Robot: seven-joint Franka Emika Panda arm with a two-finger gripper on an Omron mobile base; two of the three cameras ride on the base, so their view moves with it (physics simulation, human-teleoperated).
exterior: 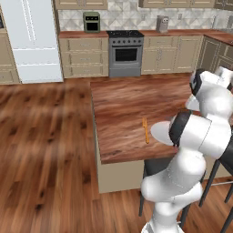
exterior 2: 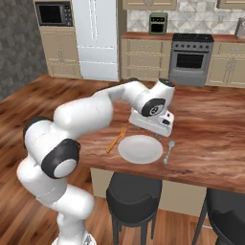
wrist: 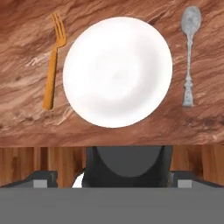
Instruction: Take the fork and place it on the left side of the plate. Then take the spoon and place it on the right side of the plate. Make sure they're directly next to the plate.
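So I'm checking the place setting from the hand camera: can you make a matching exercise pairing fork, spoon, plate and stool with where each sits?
Things:
1. slender orange fork
2. silver-grey metal spoon
3. round pale white plate
4. dark round stool

Places, in the hand view:
A. between the two utensils
B. left of the plate
C. below the counter edge
D. right of the plate

Pairs: 1-B, 2-D, 3-A, 4-C

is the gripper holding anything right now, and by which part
Nothing is held. The gripper is open above the plate; fork and spoon lie on the counter.
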